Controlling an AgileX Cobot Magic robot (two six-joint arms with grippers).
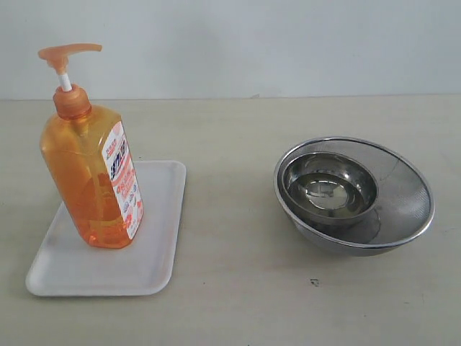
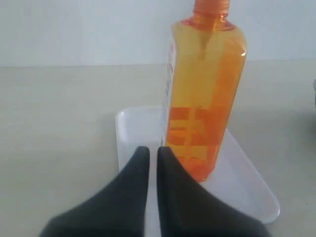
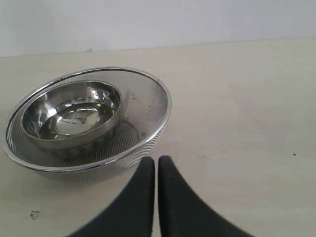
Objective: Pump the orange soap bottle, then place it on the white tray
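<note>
The orange soap bottle (image 1: 90,173) stands upright on the white tray (image 1: 155,252), its pump head (image 1: 66,54) raised on the white stem. In the left wrist view the orange soap bottle (image 2: 205,94) rises from the white tray (image 2: 247,182) just beyond my left gripper (image 2: 153,150), which is shut with nothing between its black fingers and stands apart from the bottle. My right gripper (image 3: 156,160) is shut and empty, hovering over bare table beside the steel bowls. Neither gripper shows in the exterior view.
Nested round steel bowls (image 1: 353,194) sit on the beige table (image 1: 238,144) at the right; the right wrist view shows the steel bowls (image 3: 84,118) close to my right fingertips. A pale wall runs behind the table.
</note>
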